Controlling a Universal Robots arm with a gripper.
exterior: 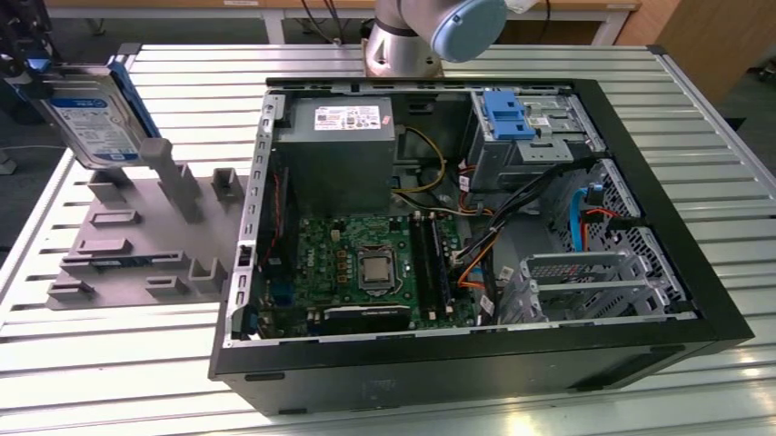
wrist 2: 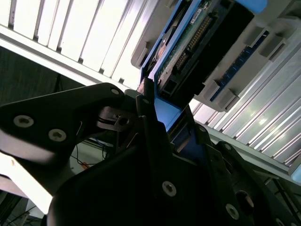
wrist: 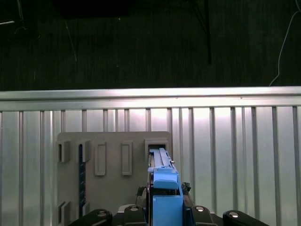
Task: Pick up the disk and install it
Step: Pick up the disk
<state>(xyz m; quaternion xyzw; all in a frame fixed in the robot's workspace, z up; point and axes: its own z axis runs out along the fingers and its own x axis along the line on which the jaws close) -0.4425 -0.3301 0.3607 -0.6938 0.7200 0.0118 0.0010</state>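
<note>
The gripper [wrist 2: 162, 110] is clenched on the disk [wrist 2: 193, 42]. In the second wrist view its dark fingers [wrist 2: 145, 113] press on both sides of the blue carrier [wrist 2: 168, 117] that frames the disk, and the green circuit-board side of the disk shows just beyond the fingertips. In the exterior view the disk [exterior: 87, 113] stands on its edge, a little tilted, at the exterior view's left, and its white-and-blue label faces the camera. The gripper [exterior: 31, 59] holds it at its upper end. The lower end of the disk is right at the grey fixture plate [exterior: 134, 236], close to one of the upright posts of this plate. I cannot tell if it touches the plate or hangs just over it. In the first wrist view the disk [wrist: 165, 188] is seen edge-on, and it reaches from the gripper [wrist: 165, 216] toward a slot of the plate [wrist: 113, 188]. The plate lies on the slatted metal table [exterior: 182, 68], beside the open computer case [exterior: 679, 300]. The disk is well apart from the upright blue bracket [exterior: 503, 113] inside this case.
</note>
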